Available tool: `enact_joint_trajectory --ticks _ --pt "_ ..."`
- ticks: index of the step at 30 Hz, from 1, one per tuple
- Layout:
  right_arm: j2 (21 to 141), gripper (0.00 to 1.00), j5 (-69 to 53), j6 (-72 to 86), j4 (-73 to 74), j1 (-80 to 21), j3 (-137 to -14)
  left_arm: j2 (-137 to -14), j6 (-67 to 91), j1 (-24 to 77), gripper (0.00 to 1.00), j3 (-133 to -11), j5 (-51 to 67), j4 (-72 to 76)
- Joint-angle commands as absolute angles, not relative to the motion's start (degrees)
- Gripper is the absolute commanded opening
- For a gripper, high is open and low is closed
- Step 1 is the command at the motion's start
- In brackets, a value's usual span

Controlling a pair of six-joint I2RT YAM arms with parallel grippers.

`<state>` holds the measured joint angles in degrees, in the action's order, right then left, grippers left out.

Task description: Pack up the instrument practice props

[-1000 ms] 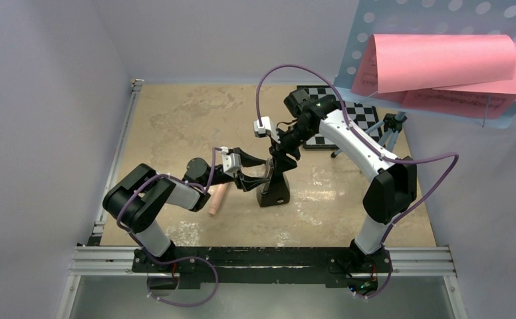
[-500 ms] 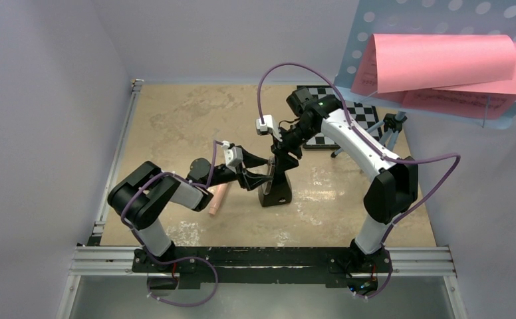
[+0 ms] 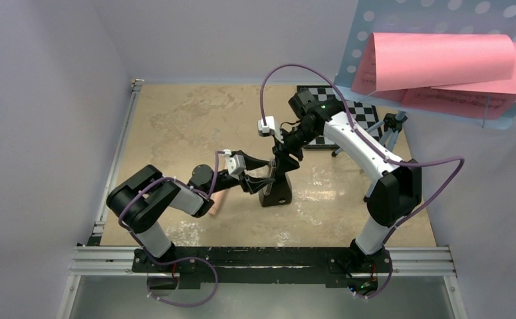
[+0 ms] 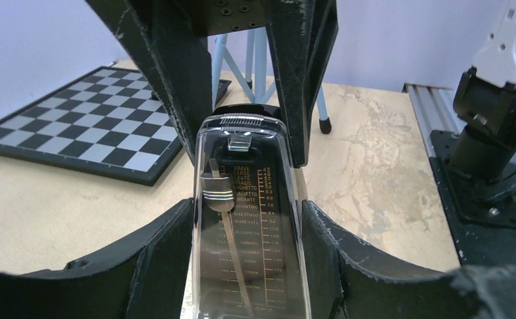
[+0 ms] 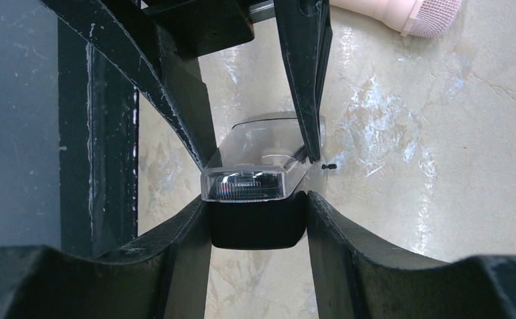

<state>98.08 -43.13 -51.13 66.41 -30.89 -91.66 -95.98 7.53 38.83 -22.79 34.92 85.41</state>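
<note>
Two grippers met at the metronome point(image 3: 276, 193)!
Left gripper point(image 3: 263, 181) pinched its sides; right gripper point(image 3: 284, 167) squeezed its top.

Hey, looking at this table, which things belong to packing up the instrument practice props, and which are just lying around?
Part of the job:
- metronome, gripped by both arms
- microphone, lying on the table
- music stand
- pink sheet music on the stand

Just lying about:
- chessboard
</note>
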Motion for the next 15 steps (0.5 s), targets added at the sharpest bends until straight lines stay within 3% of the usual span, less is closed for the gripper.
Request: enact_joint_trajectory --ticks 1,6,10,15 --pt "100.0 0.0 -50.3 -55.1 65.6 -36.0 -87.3 -97.4 -5.6 39.8 0.0 -24.0 36.5 79.6" --pt "100.2 0.0 -51.2 -56.3 64.4 -36.1 -87.5 -99.7 -4.1 40.3 0.0 -25.5 44.2 78.8" --pt "99.8 0.0 -50.7 -57.9 61.6 -36.1 -85.6 -106.5 -5.1 40.4 0.0 -26.0 44.6 88.9" --pt "100.2 0.0 -51.0 -57.2 61.1 -36.2 -86.0 -108.7 -3.3 39.1 0.0 -28.1 47.6 89.1"
